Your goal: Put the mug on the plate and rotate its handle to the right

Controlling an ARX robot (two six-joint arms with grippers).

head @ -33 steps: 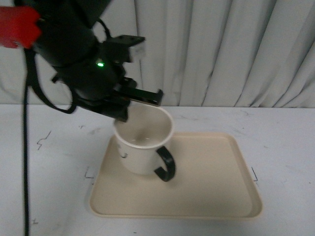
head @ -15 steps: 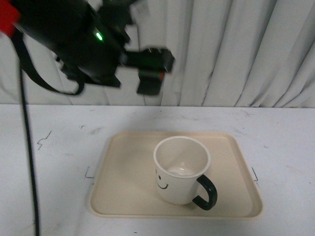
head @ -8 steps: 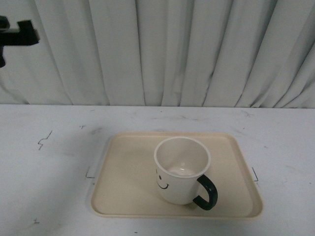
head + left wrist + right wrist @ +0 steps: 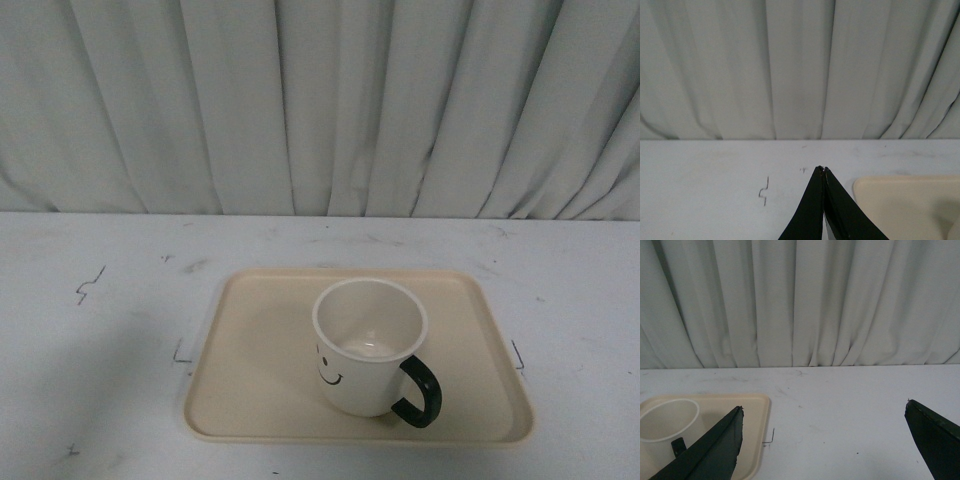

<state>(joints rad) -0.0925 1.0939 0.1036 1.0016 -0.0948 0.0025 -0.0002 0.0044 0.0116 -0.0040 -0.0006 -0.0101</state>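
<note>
The cream-white mug (image 4: 366, 352) stands upright on the beige plate (image 4: 260, 395) in the front view, its smiley face towards me. Its black handle (image 4: 420, 392) points to the front right. Neither gripper shows in the front view. In the left wrist view my left gripper (image 4: 823, 170) is shut and empty over the white table, beside a corner of the plate (image 4: 900, 200). In the right wrist view my right gripper (image 4: 824, 412) is open and empty over bare table; the mug (image 4: 665, 427), part of its handle (image 4: 677, 446) and the plate (image 4: 757, 440) lie beside one finger.
A white table (image 4: 90, 330) carries the plate, with small black corner marks (image 4: 88, 288) drawn on it. A pale grey curtain (image 4: 320, 100) hangs along the table's far edge.
My left arm set the mug down on the plate, let go, rose and withdrew to the left out of the front view. The mug now stands alone with its handle at the front right.
</note>
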